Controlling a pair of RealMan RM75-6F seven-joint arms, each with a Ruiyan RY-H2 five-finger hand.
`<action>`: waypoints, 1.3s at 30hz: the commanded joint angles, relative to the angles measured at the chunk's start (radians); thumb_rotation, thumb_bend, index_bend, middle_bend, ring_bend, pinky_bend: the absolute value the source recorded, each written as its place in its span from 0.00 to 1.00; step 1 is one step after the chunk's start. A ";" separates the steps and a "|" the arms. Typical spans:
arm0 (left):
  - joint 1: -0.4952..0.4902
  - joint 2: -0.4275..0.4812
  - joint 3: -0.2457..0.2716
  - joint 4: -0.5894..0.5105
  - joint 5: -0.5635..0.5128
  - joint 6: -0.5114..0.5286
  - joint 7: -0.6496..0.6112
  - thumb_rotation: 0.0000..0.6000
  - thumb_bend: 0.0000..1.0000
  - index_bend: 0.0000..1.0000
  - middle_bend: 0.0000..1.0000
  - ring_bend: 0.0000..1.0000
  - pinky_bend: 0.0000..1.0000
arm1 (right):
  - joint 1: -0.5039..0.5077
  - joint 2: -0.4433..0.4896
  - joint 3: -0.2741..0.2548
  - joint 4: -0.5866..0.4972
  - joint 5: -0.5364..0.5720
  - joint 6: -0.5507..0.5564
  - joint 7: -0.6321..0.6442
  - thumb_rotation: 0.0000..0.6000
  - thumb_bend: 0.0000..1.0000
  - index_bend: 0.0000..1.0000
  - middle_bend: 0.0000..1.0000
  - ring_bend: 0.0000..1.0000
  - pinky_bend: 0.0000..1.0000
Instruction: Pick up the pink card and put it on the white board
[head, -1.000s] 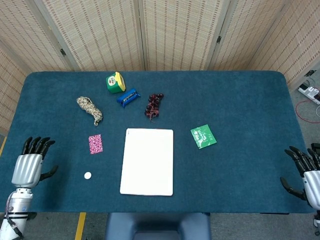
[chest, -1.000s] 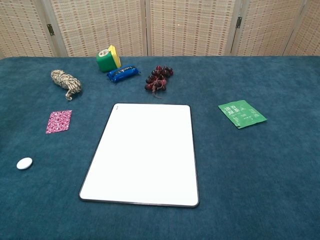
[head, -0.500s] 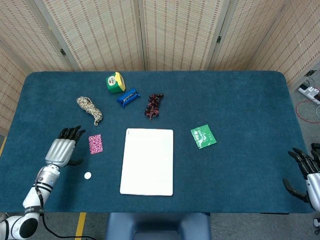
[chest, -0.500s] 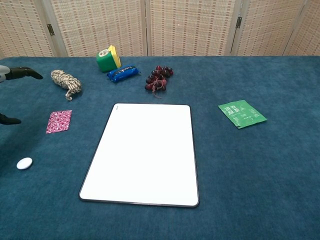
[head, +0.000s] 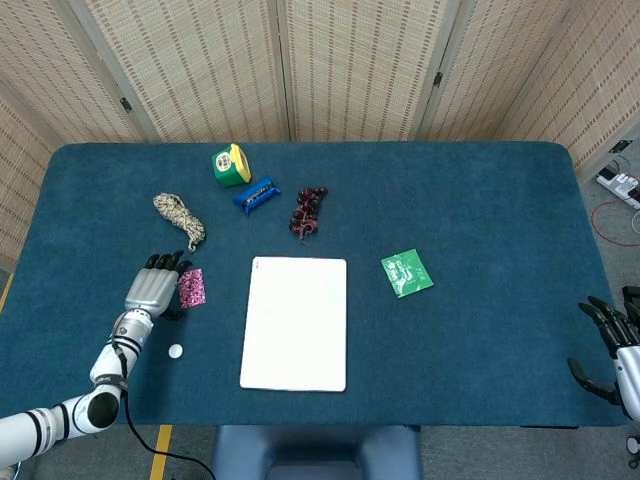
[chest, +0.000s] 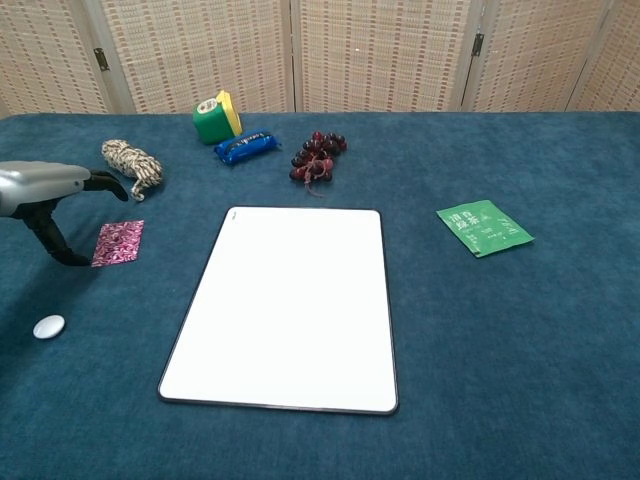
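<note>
1. Head view: left hand (head: 152, 289) over the blue counter (head: 480, 200), palm down, dark fingers (head: 166, 262) spread and holding nothing, just beside the left edge of the pink card (head: 191, 288).
2. Pink card flat on the counter, left of the white board (head: 295, 323) and apart from it; small white disc (head: 176, 351) nearer the front edge.
3. Right hand (head: 615, 350) at the far right front corner, fingers apart, nothing held.
4. Along the back: rope bundle (head: 180, 219), green and yellow tape measure (head: 231, 165), blue packet (head: 256, 194), dark grapes (head: 308, 211); green sachet (head: 407, 273) right of the board.
5. Chest view: left hand (chest: 45, 190) low just beside the pink card (chest: 119, 243), thumb pointing down to the counter left of the card, fingers open, gripping nothing.
6. White board (chest: 290, 305) flat at the centre, bare; card not on it. Right hand out of this view.
</note>
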 joint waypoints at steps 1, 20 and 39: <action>-0.023 -0.017 0.013 0.014 -0.039 -0.002 0.017 1.00 0.27 0.17 0.01 0.00 0.00 | 0.000 0.000 0.000 0.001 -0.001 0.001 0.000 1.00 0.35 0.13 0.14 0.16 0.00; -0.101 -0.045 0.053 0.047 -0.189 0.005 0.043 1.00 0.36 0.18 0.01 0.00 0.00 | 0.000 0.001 0.001 0.014 0.008 -0.011 0.021 1.00 0.35 0.13 0.14 0.16 0.00; -0.148 -0.055 0.079 0.043 -0.282 0.028 0.066 1.00 0.31 0.17 0.00 0.00 0.00 | 0.000 -0.002 0.003 0.024 0.012 -0.017 0.028 1.00 0.35 0.13 0.14 0.16 0.00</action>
